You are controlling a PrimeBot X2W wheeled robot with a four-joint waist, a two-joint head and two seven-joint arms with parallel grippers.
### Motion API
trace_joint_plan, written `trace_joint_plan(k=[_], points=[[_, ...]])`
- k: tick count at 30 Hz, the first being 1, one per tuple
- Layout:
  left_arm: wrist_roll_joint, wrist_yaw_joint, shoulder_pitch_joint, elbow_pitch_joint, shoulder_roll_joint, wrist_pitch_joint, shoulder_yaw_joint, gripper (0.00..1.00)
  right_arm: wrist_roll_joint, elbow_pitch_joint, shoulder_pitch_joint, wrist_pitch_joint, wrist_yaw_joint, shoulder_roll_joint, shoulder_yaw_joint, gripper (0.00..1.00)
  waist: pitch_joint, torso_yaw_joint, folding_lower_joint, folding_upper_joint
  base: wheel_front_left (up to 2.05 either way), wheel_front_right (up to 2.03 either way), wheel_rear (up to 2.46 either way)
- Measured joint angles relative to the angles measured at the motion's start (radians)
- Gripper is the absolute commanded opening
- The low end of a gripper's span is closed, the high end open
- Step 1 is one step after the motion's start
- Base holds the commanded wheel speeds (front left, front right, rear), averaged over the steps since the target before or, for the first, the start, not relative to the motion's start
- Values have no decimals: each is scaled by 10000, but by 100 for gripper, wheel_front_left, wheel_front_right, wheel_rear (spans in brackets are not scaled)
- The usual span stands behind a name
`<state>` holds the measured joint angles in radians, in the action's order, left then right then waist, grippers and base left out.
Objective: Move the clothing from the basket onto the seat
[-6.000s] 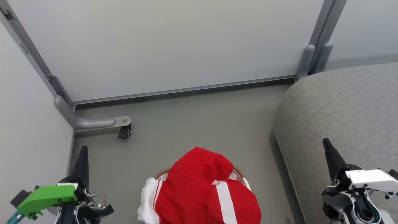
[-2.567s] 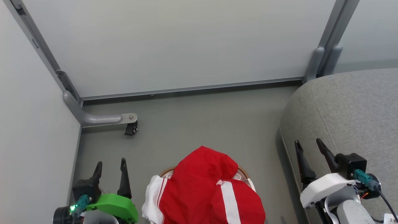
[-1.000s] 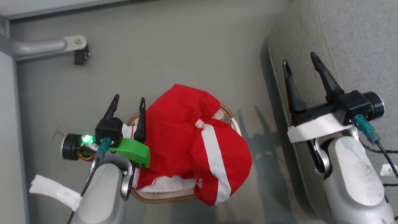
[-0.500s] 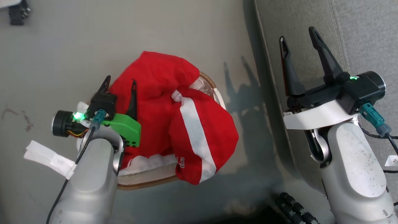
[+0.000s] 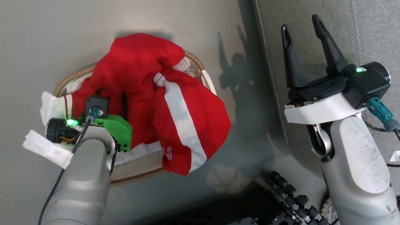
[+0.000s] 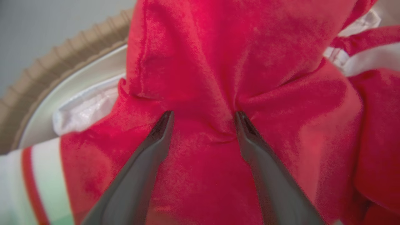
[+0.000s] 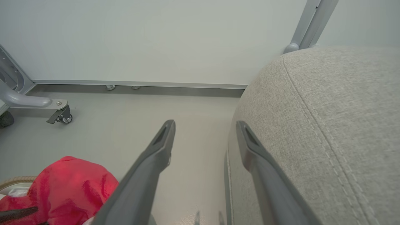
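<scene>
Where the left gripper (image 6: 203, 115) sits: tips pushed down into the red heap, jaws spread wide, a fold bunched between them, nothing pinched.
clothing (image 5: 140, 72): piled in the basket (image 5: 140, 175), one white-striped piece spilling over its right rim.
right gripper (image 5: 299, 23): jaws wide apart, empty, over the edge of the seat (image 5: 375, 28).
seat: far right, a strip of floor (image 5: 47, 31) between it and the basket.

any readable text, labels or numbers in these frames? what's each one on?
"S" plus one more character I can't make out: white lettering on the red clothing, where it hangs over the basket rim; the rest is folded away.
White tag at the head view's right edge: cut off, unreadable.
No other text that I can read.
</scene>
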<state>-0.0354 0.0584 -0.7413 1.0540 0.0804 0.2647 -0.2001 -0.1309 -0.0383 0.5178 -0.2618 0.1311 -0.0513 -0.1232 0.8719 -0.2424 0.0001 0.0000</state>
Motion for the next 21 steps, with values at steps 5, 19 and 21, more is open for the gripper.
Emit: trace_joint_plan(k=[5, 19, 21], points=[[-63, 163, -500, 790, -56, 6, -169, 100, -13, 27, 68, 0, 0, 10, -82, 100, 337, -72, 0, 0, 0, 0, 0], [-228, 525, -752, 2059, -215, -15, -677, 100, -98, -63, 159, 0, 0, 10, -196, 100, 417, -74, -1, 0, 0, 0, 0], [-245, 562, -767, 2144, -226, -165, -756, 76, -105, -79, 161, 0, 0, 8, -203, 100, 396, -72, -1, 0, 0, 0, 0]])
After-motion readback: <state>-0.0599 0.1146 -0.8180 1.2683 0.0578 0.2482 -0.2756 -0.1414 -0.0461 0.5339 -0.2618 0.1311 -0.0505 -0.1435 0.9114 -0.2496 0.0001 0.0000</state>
